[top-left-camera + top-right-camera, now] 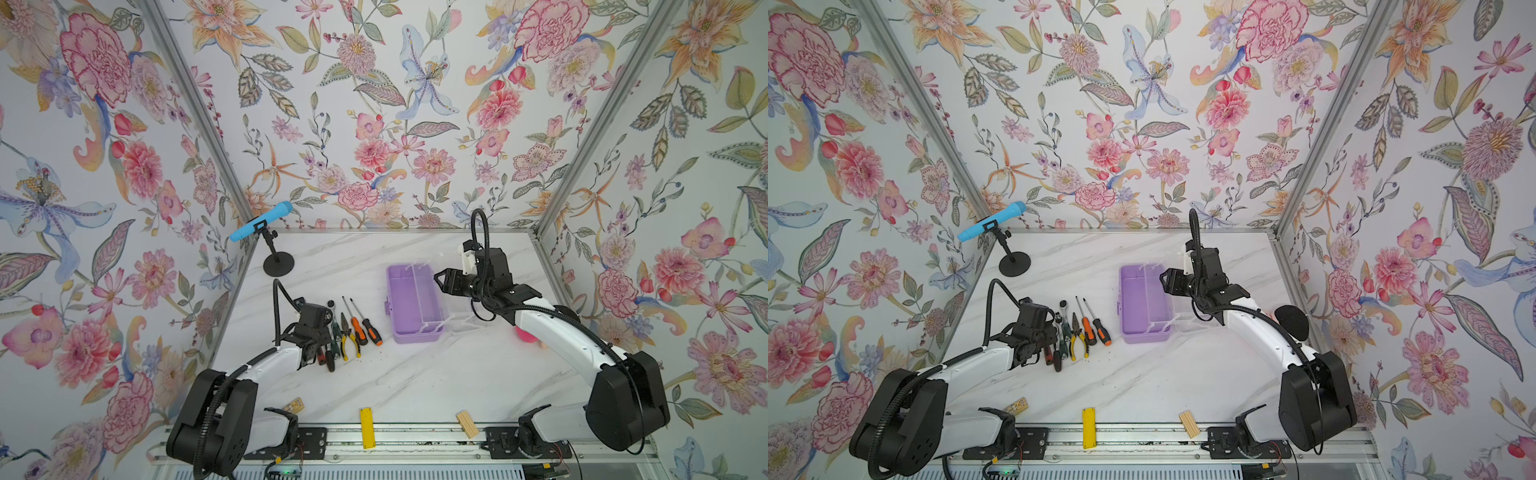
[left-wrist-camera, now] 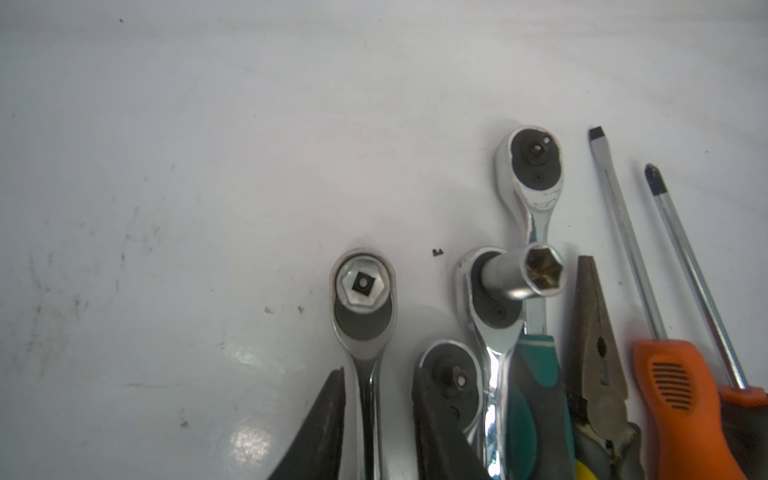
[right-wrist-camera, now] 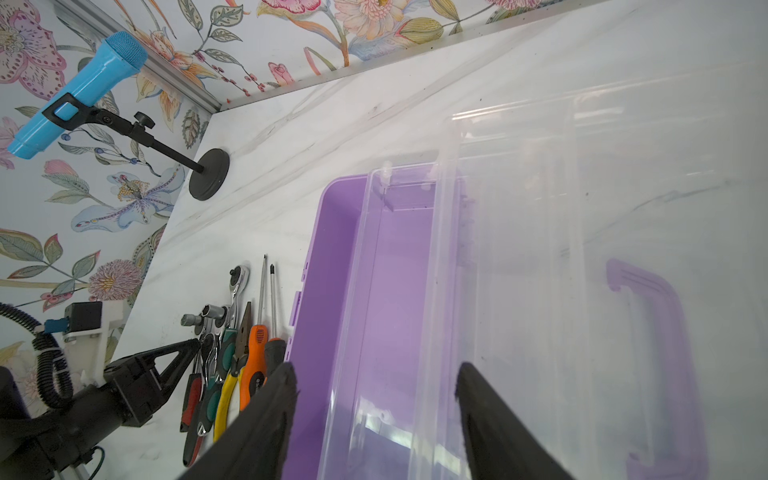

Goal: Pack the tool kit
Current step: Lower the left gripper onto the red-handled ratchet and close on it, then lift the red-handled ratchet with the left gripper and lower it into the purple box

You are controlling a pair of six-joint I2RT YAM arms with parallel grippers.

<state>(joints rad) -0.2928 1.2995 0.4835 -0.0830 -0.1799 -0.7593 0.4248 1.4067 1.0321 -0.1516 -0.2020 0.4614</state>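
Left tool (image 2: 378,376), right tool (image 3: 375,368): jaws apart

We see the lilac case (image 1: 409,303) open, its clear lid (image 1: 459,311) lying to its right. Just left lie screwdrivers (image 1: 358,328), pliers (image 1: 345,326) and a ratchet (image 1: 335,323). The right gripper (image 1: 438,277) hangs over the case.

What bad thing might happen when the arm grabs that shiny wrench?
1. The left gripper straddles one ratchet, but a second ratchet head lies right against one finger, so it might get dragged along or knocked.
2. The clear tray sits over part of the lilac case, so a long tool may snag on it going in.
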